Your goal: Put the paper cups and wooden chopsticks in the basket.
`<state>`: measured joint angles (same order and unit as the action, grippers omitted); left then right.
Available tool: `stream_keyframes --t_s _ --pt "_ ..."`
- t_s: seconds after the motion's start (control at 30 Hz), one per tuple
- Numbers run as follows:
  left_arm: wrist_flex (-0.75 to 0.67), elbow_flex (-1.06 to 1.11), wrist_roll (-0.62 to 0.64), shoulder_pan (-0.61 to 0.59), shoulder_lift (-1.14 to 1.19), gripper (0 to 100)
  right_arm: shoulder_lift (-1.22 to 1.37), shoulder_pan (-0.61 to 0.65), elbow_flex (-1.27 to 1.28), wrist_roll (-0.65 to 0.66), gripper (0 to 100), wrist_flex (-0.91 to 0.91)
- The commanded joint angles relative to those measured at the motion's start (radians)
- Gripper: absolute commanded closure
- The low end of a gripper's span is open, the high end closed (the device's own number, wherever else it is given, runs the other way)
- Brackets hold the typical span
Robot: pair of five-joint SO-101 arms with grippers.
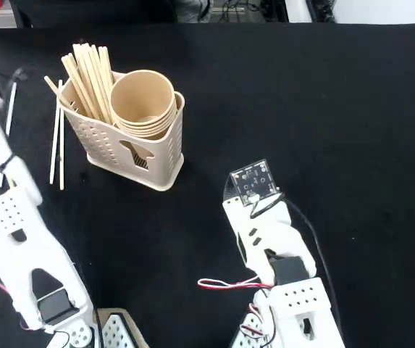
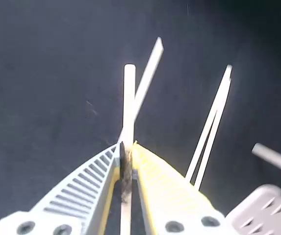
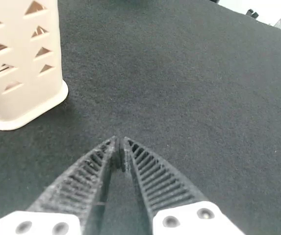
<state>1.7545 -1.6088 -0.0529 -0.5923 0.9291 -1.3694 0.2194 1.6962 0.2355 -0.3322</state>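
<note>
Left end effector (image 2: 125, 145) clamped on a chopstick (image 2: 129, 93), right end effector (image 3: 119, 143) closed and empty near basket (image 1: 160, 156), cups (image 1: 143, 101) inside, three chopsticks (image 1: 61, 159) on desk (image 1: 323, 109)

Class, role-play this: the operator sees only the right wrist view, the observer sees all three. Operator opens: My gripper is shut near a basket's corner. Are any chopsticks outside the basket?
Observer: Yes. Three loose chopsticks lie on the table just beside the basket.
Operator: Are the cups in?
Observer: A stack of paper cups stands inside it, next to a bundle of chopsticks.
Operator: And the left arm?
Observer: The left gripper is shut on one more chopstick.
</note>
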Motion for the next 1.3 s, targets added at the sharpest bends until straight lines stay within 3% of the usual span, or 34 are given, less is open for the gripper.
stream_keyframes --t_s 0.0,0.23,0.33,0.67,0.77,0.97,1.0,1.13,1.27 --pt "0.011 0.061 0.057 -0.036 -0.275 97 -0.007 -0.005 -0.001 0.009 98.3 0.003" --pt "0.003 0.648 0.052 0.028 -0.738 97 -0.007 -0.005 -0.001 0.009 98.3 0.003" --pt "-0.087 0.906 0.052 0.087 -0.924 97 -0.007 -0.005 -0.001 0.009 98.3 0.003" --pt "-0.718 1.778 0.060 0.197 -1.629 97 -0.007 -0.005 -0.001 0.009 98.3 0.000" --pt "-1.014 2.071 0.060 0.237 -1.880 97 -0.007 -0.005 -0.001 0.009 98.3 0.000" --pt "-1.748 2.520 0.060 0.317 -2.239 97 -0.007 -0.005 -0.001 0.009 98.3 0.000" --pt "-1.806 2.546 0.060 0.328 -2.268 97 -0.007 -0.005 -0.001 0.009 98.3 0.000" --pt "-1.772 2.549 0.060 0.383 -2.302 97 -0.007 -0.005 -0.001 0.009 98.3 0.002" --pt "-1.827 2.540 0.101 0.397 -2.240 97 -0.007 -0.005 -0.001 0.009 98.3 0.003"
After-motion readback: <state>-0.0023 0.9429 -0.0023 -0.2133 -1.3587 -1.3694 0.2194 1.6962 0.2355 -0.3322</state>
